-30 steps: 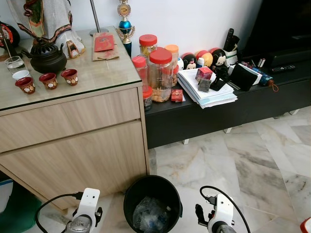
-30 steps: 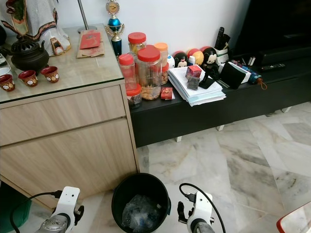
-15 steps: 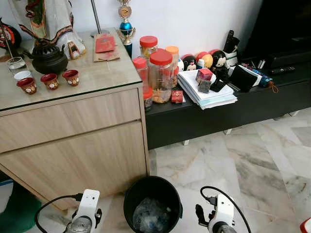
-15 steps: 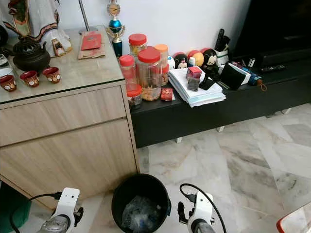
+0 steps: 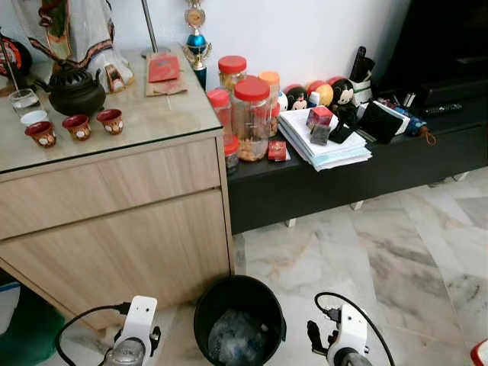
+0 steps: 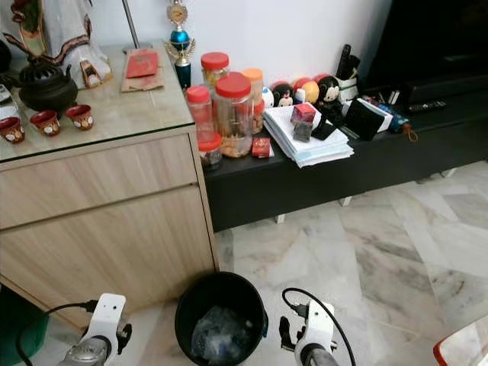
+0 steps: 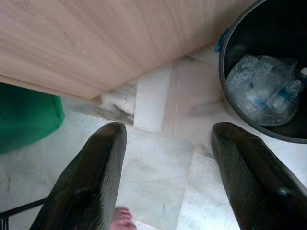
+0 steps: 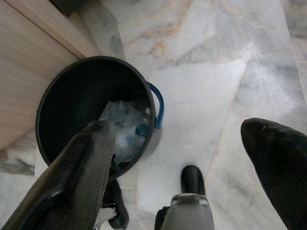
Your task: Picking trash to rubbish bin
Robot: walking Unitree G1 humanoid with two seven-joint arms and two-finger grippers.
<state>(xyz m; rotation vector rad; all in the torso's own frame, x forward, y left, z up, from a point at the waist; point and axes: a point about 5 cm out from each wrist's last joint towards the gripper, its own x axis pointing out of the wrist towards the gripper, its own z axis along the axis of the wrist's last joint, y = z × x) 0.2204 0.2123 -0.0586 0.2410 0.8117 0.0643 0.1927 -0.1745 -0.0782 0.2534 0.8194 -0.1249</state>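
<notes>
bin (image 5: 229,301): lower rim cut off by the picture's edge
trash (image 7: 264,91): crumpled clear plastic, a bottle among it
left arm (image 5: 130,343): cut off at the wrist
green object (image 7: 24,115): partly out of frame, unidentifiable

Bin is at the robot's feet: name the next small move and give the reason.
Probably look around for more trash. Both grippers, left and right, are open with nothing between the fingers, low on either side of the black bin, which already holds a crumpled clear plastic bottle. No loose trash shows on the marble floor nearby, so nothing is ready to grasp.
</notes>
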